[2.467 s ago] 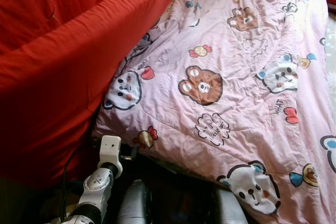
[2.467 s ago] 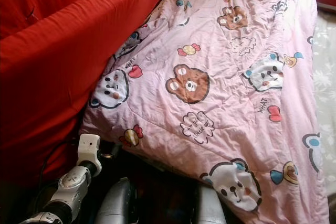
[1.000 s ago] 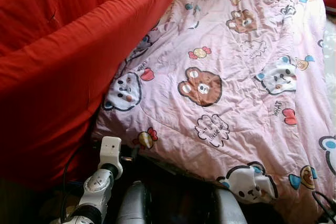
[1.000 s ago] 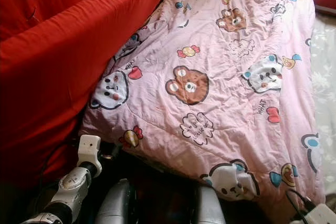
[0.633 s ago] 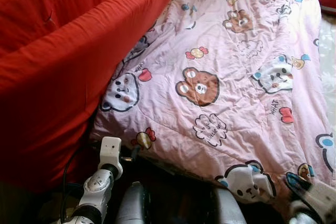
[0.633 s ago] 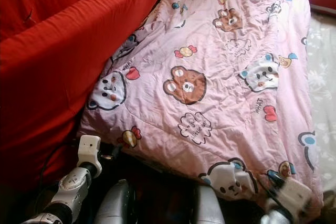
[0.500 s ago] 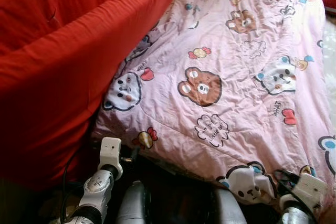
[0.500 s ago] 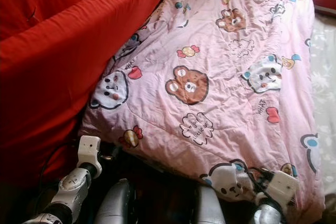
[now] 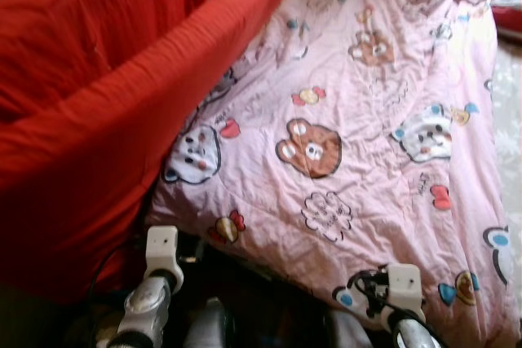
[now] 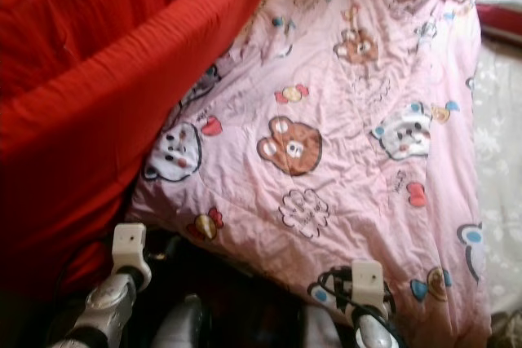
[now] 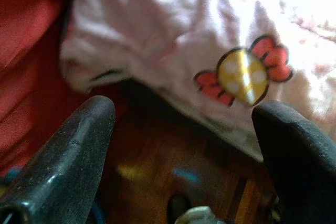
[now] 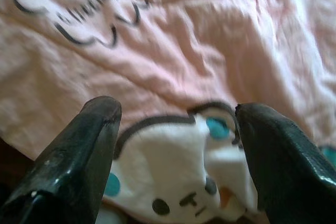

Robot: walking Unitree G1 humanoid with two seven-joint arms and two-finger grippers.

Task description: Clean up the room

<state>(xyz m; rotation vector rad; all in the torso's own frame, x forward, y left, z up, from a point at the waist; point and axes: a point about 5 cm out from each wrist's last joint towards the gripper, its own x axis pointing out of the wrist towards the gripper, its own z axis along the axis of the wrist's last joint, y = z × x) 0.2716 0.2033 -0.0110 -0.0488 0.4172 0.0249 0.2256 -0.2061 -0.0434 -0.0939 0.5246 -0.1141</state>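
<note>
A: Spreading both jaws: our right gripper point(image 12: 173, 145) hovers w/ the pink bear-print quilt point(image 9: 351, 144) hem directly ahead.

B: Left gripper point(image 11: 184, 145) open too, facing the quilt's near corner by the red fabric sofa point(image 9: 98, 120). Quilt runs lengthwise away from us; right's nearer.

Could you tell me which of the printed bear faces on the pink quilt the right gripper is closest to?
The white bear face at the quilt's near edge, lying between the right gripper's open fingers; the brown bear sits mid-quilt.

Head stereo downward over quilt point(image 9: 342, 136); wrist cameras close on its near edge.
</note>
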